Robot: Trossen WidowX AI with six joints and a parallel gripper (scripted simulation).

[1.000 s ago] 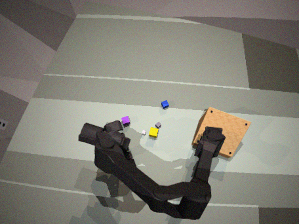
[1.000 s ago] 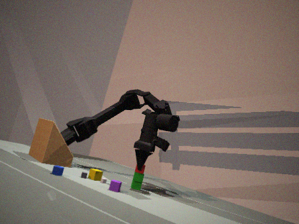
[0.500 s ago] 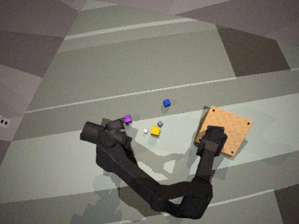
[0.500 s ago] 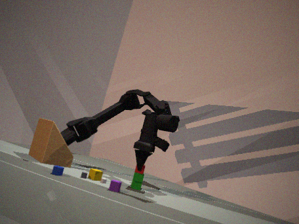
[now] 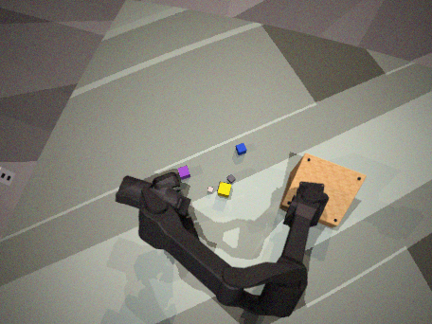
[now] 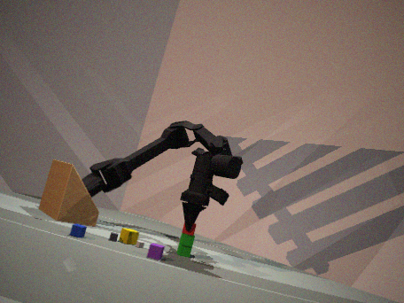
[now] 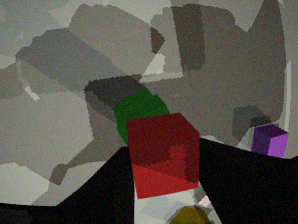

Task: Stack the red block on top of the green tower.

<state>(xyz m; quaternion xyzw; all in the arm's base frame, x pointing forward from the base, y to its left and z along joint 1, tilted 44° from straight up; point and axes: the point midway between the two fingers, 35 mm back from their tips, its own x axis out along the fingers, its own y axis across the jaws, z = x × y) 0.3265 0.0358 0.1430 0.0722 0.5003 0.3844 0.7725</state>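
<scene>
A: Where's the red block [image 6: 190,229] [image 7: 162,150]?

B: Directly above the green tower [image 6: 185,245] [image 7: 142,107], meeting its top in the exterior view. Tower upright on the worktop [image 5: 166,123] [image 6: 44,266] [image 7: 40,125].

A: And the gripper [image 5: 191,227] [image 6: 190,229] [image 7: 158,149]?

B: Still closed, holding the red block. Pointing down, fingers at either side of the red block. Wrist view: red block's near face between them, part of the green tower showing beyond it.

A: Neighbours?

B: Purple block [image 5: 184,171] [image 6: 155,252] [image 7: 270,140] near the tower, apart from it. Yellow block [image 5: 225,189] [image 6: 129,236] [image 7: 190,216] farther along, with a small dark block [image 5: 231,178] [image 6: 113,236] just beside it and a small pale block [image 5: 210,189] [image 6: 140,244] [image 7: 204,200] on its other side, towards the purple one. Blue block [image 5: 242,149] [image 6: 78,230] lies apart from these.

A: Arm?

B: Black arm [image 5: 189,251] [image 6: 146,152] reaches over in a bend from the orange-brown wedge [image 5: 332,189] [image 6: 66,199]. From the top, it hides tower and red block.
</scene>
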